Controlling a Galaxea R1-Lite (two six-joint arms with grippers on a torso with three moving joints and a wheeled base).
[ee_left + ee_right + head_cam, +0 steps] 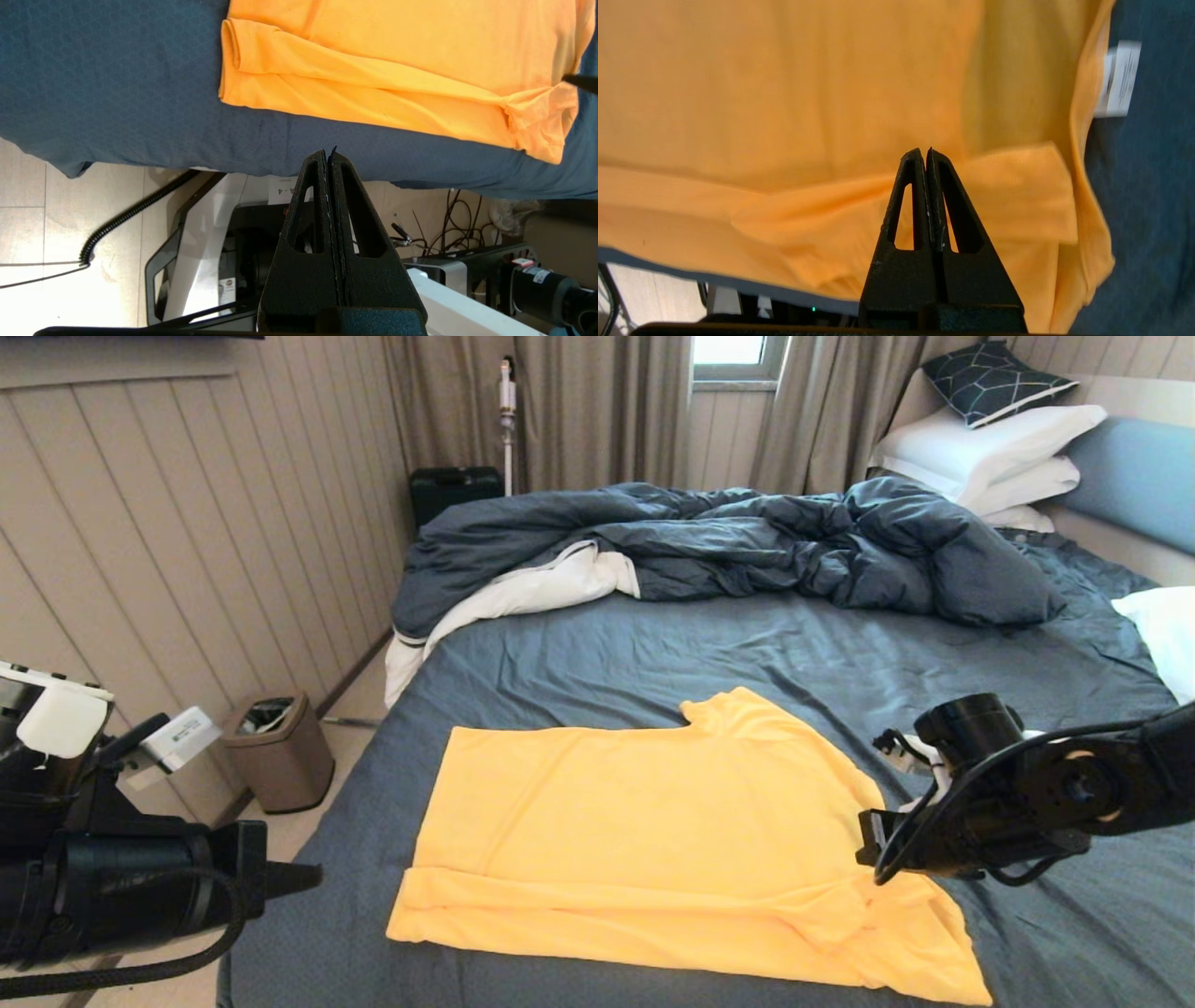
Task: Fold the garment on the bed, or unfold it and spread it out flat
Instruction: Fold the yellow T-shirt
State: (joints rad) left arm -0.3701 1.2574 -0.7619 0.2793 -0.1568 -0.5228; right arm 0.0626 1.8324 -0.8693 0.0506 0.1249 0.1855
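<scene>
The garment, a plain yellow T-shirt, lies flat on the bed near its front edge, with its near side folded over in a long band. My left gripper is shut and empty, off the bed's left side, pointing at the sheet's edge short of the garment. My right arm reaches in over the shirt's right side. The right gripper is shut with nothing in it and hovers above the folded sleeve. A white label shows at the collar.
A rumpled dark blue duvet fills the far half of the bed. White pillows and a patterned cushion are stacked at the far right. A bin stands on the floor by the left wall, a black case beyond it.
</scene>
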